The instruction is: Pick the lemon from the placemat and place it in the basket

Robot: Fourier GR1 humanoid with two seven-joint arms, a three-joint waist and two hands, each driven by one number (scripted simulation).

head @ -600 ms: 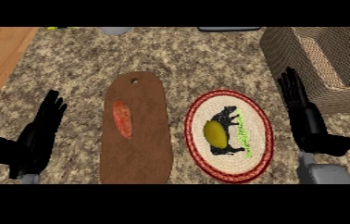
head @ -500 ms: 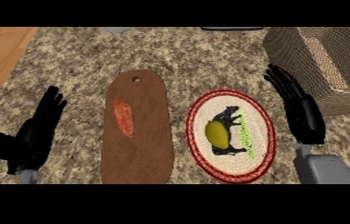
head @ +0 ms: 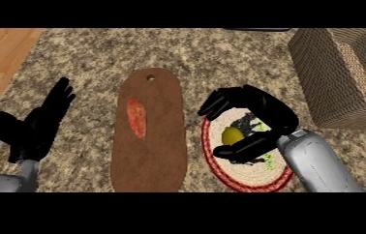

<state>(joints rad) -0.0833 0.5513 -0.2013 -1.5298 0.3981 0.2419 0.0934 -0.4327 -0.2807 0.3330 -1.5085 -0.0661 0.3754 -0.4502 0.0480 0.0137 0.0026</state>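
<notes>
Head view puts your right hand (head: 253, 117) directly over the placemat (head: 214, 168), arched like a cage with the lemon (head: 232, 136) inside the arch. The fingers curve round the far and left side of the fruit, the thumb lies below it on the near side, and the lemon shows in the gap between them. Whether any part of the hand already touches the skin, you cannot tell from this angle; the hand reads as curled but not clamped on the lemon.

So the relation that matters: the lemon lies just under your palm and slightly toward the thumb side, sitting on the placemat's middle. Its shape looks oval from above, with its long axis running roughly up and down in the view. A straight closing of fingers toward thumb looks like the likely next step.

Your left hand (head: 39, 126) rests apart and flat, well off to the left beyond the board (head: 150, 131), far from the fruit. It has no part in this.

From your right hand, the basket (head: 328, 78) stands up and to the right, near but not touching. After the lift, the carry should run that way, over the basket's near wall.
</notes>
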